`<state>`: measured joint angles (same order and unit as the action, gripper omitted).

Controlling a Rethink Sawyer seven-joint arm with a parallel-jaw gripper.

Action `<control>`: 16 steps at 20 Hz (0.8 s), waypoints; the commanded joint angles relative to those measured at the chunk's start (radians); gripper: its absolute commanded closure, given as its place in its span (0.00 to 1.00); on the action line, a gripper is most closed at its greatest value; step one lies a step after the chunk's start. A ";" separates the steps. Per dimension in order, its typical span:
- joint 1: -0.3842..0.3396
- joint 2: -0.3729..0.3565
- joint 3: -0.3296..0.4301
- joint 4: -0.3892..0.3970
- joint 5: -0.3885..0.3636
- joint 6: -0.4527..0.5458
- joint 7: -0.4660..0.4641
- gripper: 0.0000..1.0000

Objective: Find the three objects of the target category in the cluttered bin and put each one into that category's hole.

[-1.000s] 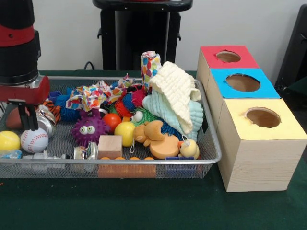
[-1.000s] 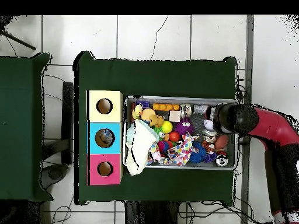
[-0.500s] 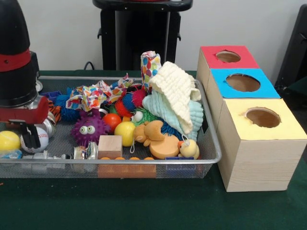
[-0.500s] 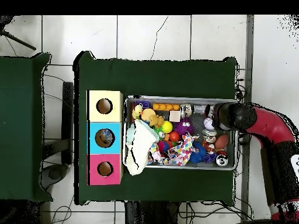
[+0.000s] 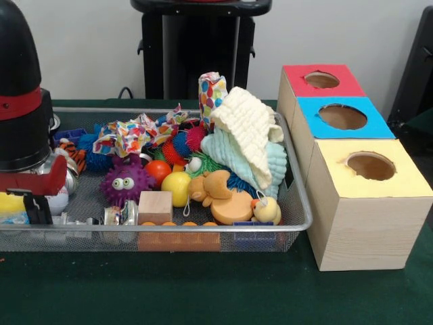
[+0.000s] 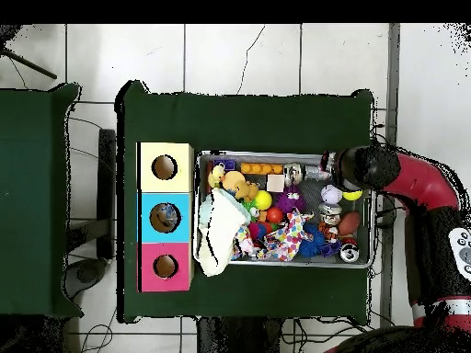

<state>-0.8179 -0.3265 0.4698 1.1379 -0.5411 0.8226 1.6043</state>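
Note:
My gripper hangs low in the near left corner of the wire mesh bin, under the black and red arm. It stands over a yellow ball and in front of a baseball, both partly hidden. In the overhead view the gripper sits at the bin's top right corner, with the yellow ball and baseball just below it. Whether it holds anything is hidden. Red, blue and yellow boxes with round holes stand right of the bin.
The bin is crowded: a purple spiky ball, another yellow ball, an orange ball, a wooden block, a brown bear toy, a small duck and piled cloths. Metal cans lie beside the gripper.
The arm has come down and moved toward the bin's near left corner. It now covers more of the yellow ball and the baseball.

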 commanded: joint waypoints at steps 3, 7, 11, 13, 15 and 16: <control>0.007 0.012 0.021 -0.095 -0.047 0.158 -0.286 1.00; 0.002 -0.017 0.009 -0.071 -0.051 0.166 -0.271 1.00; -0.014 -0.065 -0.001 -0.017 -0.046 0.163 -0.261 1.00; -0.012 -0.062 0.001 -0.021 -0.047 0.169 -0.263 1.00; -0.011 -0.055 0.007 -0.031 -0.047 0.168 -0.264 1.00; -0.009 -0.052 0.006 -0.039 -0.049 0.168 -0.261 1.00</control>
<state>-0.8190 -0.3525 0.4702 1.0973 -0.5495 0.8947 1.6043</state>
